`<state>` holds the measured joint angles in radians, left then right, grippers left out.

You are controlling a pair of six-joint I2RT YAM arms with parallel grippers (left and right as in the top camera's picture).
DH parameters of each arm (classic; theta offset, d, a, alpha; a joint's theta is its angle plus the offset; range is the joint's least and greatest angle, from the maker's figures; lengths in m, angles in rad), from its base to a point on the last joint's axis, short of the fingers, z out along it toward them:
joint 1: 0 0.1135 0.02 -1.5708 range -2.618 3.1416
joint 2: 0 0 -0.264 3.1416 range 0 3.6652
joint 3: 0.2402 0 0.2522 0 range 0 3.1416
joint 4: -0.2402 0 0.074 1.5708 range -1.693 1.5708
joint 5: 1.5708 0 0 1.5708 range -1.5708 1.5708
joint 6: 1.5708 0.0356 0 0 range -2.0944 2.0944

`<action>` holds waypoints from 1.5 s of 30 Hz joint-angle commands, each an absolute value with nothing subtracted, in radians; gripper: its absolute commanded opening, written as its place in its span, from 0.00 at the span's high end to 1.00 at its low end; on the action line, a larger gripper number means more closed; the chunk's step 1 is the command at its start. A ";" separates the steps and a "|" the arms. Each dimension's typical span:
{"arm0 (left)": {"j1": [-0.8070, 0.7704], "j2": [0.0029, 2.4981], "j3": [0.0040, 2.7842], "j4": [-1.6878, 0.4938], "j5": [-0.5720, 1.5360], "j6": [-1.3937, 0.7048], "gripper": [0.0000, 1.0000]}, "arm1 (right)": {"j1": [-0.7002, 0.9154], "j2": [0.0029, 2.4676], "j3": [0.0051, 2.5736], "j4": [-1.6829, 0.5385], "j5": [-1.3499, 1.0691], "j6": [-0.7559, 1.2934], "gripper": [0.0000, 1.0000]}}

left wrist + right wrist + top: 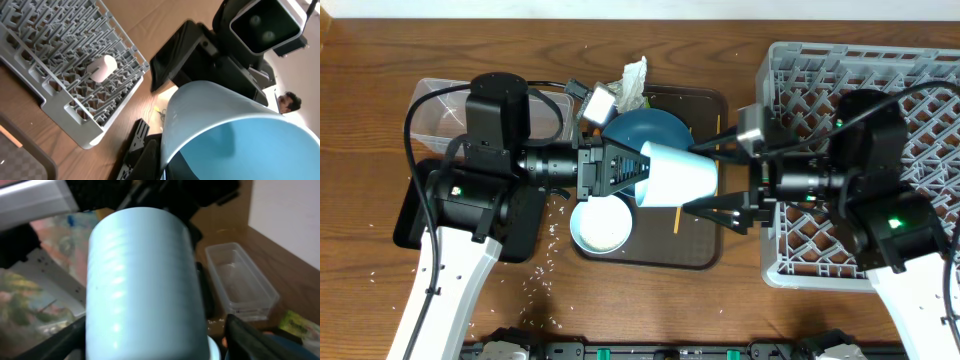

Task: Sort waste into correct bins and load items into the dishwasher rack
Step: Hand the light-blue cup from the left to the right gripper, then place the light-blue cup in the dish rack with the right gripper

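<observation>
The small blue cup hangs on its side above the brown serving tray. My left gripper is shut on its rim, one finger inside the mouth and one outside. My right gripper stands open around the cup's base end; its right finger is clear of the wall. The grey dishwasher rack lies to the right, with a small pink cup on its pegs. On the tray sit the white bowl, the dark blue dish and a chopstick.
Crumpled white tissue lies at the tray's far edge, near a yellow-green wrapper. The clear tub and the black tray sit at the left, partly under my left arm. Rice grains are scattered on the wood.
</observation>
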<state>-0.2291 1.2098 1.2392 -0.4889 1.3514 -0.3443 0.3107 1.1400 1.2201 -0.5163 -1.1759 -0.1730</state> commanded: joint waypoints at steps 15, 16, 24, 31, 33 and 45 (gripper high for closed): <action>-0.216 1.208 1.248 -0.431 1.271 -0.361 0.39 | 0.182 1.093 1.224 -0.580 -1.078 -0.103 0.61; -0.206 1.208 1.248 -0.431 1.257 -0.361 0.38 | 0.140 1.083 1.224 -0.607 -1.037 -0.081 0.60; -0.138 1.208 1.248 -0.432 1.237 -0.361 0.37 | -0.247 1.054 1.224 -0.864 -0.700 0.004 0.57; -0.139 1.208 1.248 -0.432 1.237 -0.361 0.37 | -0.572 1.100 1.224 -0.917 -0.355 0.179 0.59; -0.139 1.208 1.248 -0.432 1.237 -0.361 0.37 | -0.646 1.125 1.224 -0.923 -0.310 0.269 0.61; -0.139 1.208 1.248 -0.466 1.237 -0.353 0.37 | -0.899 1.357 1.224 -1.007 -0.294 0.482 0.62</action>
<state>-0.1417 1.2098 1.2388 -0.4648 1.2415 -0.3660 -0.8745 1.3155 1.2201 -1.0012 -0.3084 0.4374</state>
